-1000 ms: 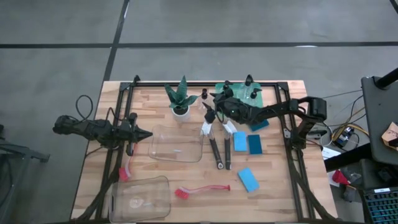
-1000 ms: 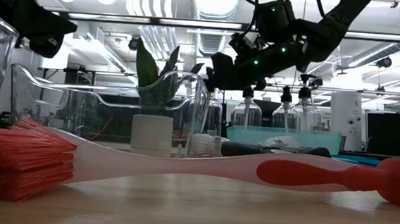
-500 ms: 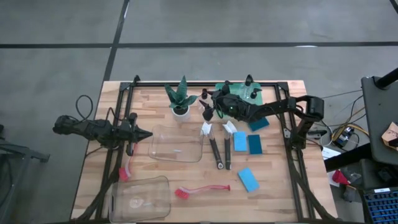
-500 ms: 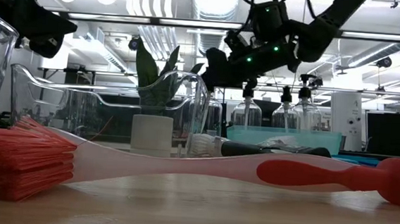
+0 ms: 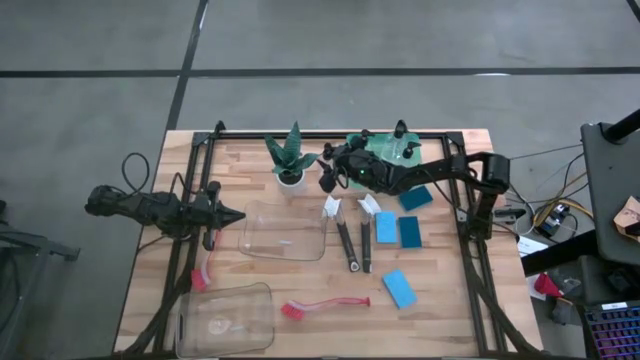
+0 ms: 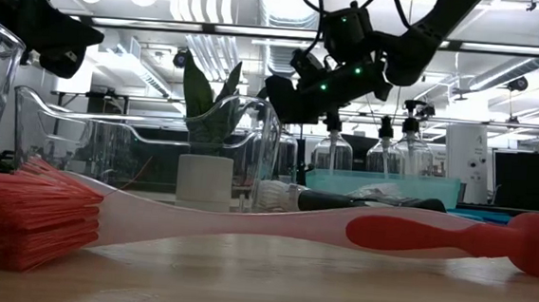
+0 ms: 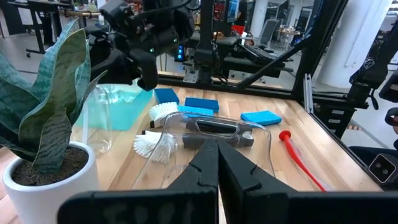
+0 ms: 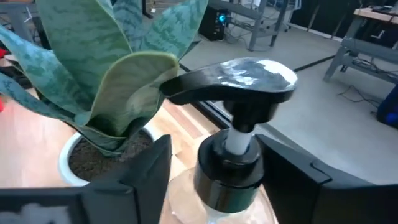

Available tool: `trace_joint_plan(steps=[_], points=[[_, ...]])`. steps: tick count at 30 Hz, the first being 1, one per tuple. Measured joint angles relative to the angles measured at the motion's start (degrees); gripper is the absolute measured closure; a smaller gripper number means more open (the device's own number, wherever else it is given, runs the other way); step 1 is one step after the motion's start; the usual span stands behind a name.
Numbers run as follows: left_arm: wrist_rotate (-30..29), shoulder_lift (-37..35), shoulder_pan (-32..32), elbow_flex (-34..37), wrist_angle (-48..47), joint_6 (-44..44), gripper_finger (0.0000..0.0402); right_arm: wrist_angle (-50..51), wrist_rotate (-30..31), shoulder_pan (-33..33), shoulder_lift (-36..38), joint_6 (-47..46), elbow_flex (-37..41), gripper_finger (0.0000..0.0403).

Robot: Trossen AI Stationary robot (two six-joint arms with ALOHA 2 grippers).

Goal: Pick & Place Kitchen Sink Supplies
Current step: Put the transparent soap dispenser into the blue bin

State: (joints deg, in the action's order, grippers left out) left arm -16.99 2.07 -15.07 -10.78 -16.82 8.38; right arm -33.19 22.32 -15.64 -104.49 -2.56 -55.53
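Note:
A small clear bottle with a black pump top (image 8: 242, 81) stands on the table beside the potted plant (image 5: 291, 160); it also shows in the left wrist view (image 7: 101, 121). My right gripper (image 8: 214, 177) (image 5: 327, 179) is open. One finger stands on each side of the bottle's black collar, and a gap shows on one side only. More bottles stand on the green tray (image 5: 385, 150). Blue sponges (image 5: 398, 229) and two black-handled brushes (image 5: 352, 238) lie at mid-table. A red brush (image 5: 325, 304) lies near the front edge. My left gripper (image 5: 236, 215) waits shut at the table's left.
One clear bin (image 5: 286, 231) lies at the table's middle and another (image 5: 226, 318) at the front left. A second red brush (image 5: 205, 271) lies beside the left arm. A black frame (image 5: 470, 215) runs around the table. Bare wood shows at the front right.
My right gripper has moved toward the table's left edge, closing in on the bottle beside the plant. It has stayed at much the same height and has not tipped. Nothing on the table has shifted.

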Motion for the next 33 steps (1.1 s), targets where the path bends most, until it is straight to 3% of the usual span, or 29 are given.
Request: trace_joint_plan(steps=[8, 16, 33], points=[[0.0, 0.0, 0.0, 0.0, 0.0, 0.0, 0.0401, 0.1, 0.3, 0.1, 0.3, -0.5, 0.3, 0.0275], [0.0, 0.0, 0.0, 0.0, 0.0, 0.0, 0.0401, 4.1, 0.3, 1.1, 3.6, -1.0, 0.6, 0.0269], [0.0, 0.0, 0.0, 0.0, 0.0, 0.0, 0.0401, 20.5, 0.2, 4.4, 24.1, -0.7, 1.3, 0.0262]])
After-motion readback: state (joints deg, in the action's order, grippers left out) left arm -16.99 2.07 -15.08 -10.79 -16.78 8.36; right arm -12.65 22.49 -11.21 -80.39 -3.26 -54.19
